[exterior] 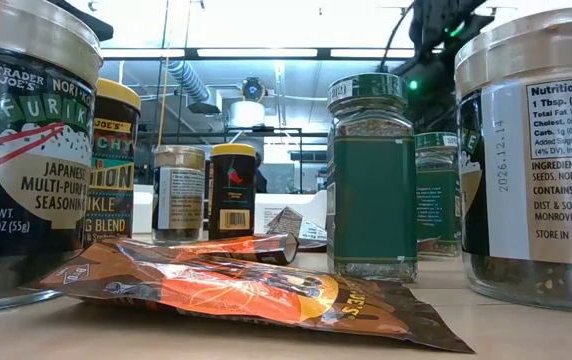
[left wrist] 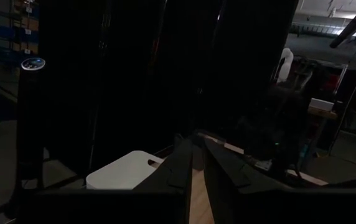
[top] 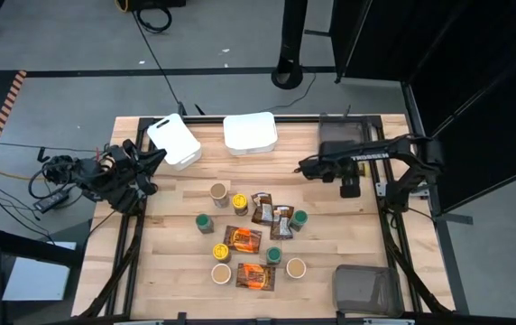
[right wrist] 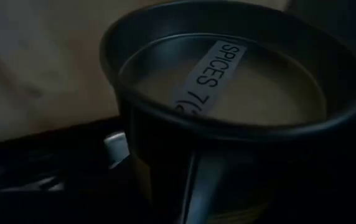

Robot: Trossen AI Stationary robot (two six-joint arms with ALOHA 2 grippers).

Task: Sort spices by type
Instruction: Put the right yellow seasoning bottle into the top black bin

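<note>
Pale wooden table (top: 348, 226), glossy crinkled foil packets (exterior: 256, 290), clear glass jars (exterior: 371, 180), smooth white plastic tubs (top: 250, 132)

Setting: robotics lab or test workshop. Evidence: butcher-block table (top: 348, 230) on a black metal frame (top: 400, 262), standing on grey concrete floor (top: 69, 54) with loose cables (top: 154, 13) and hazard-striped tape (top: 7, 99). Behind the table, an open hall with strip ceiling lights (exterior: 266, 52), exposed ducting (exterior: 188, 80) and black curtains (left wrist: 134, 74).
</note>
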